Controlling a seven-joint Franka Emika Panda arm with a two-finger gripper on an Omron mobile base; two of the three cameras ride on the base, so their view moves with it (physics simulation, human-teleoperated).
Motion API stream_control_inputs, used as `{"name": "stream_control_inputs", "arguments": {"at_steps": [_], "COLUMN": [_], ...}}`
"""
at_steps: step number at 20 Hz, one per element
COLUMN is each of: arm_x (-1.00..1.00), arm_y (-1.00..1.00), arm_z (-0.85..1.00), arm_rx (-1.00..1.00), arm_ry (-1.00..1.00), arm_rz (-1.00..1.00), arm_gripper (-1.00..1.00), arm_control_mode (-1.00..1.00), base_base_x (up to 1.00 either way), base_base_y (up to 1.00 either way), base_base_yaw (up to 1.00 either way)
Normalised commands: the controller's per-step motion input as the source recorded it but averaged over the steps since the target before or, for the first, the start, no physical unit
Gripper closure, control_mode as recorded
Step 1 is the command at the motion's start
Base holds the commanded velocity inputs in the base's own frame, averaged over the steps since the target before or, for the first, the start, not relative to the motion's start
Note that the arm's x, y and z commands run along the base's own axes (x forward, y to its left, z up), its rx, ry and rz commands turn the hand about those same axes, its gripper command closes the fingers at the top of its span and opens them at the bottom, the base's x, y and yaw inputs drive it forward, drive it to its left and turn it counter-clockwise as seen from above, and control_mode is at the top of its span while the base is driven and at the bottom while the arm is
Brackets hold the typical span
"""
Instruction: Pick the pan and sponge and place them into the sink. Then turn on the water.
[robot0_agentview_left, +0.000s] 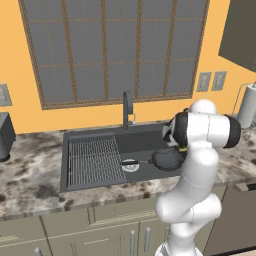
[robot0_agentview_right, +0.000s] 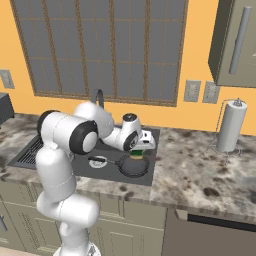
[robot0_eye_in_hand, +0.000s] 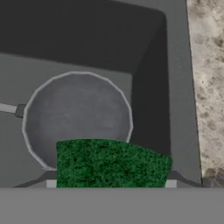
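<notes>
A white robot arm reaches over a dark sink (robot0_agentview_left: 95, 135) set in a mottled stone surface (robot0_agentview_right: 200, 170), below a large window on an orange wall. The pan (robot0_eye_in_hand: 76, 118) lies on the sink floor at mid-frame in the hand view, its handle pointing toward the left edge; in the left base view it sits right of centre beside the round drain (robot0_agentview_left: 131, 167). The pincer (robot0_agentview_right: 142, 146) hangs above the pan, just right of centre in the right base view, holding the sponge (robot0_eye_in_hand: 111, 164), whose green face fills the lower middle of the hand view between the finger tips. A ribbed draining grid (robot0_agentview_left: 92, 160) covers the sink's left half. A paper towel roll (robot0_agentview_right: 231, 127) stands at the right.
</notes>
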Motion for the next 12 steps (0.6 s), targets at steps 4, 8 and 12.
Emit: {"name": "stream_control_inputs", "arguments": {"at_steps": [4,8,12], "arm_x": [0.0,0.0,0.04], "arm_y": [0.45,0.24,0.01], "arm_z": [-0.19,-0.32,-0.39], "arm_rx": [0.0,0.01,0.05], "arm_ry": [0.0,0.0,0.0], "arm_rz": [0.0,0.0,0.0], "arm_gripper": [1.0,1.0,1.0], "arm_control_mode": [-1.0,-1.0,-1.0], "base_base_x": [0.0,0.0,0.0], "base_base_y": [0.0,0.0,0.0], "base_base_yaw": [0.0,0.0,0.0]}}
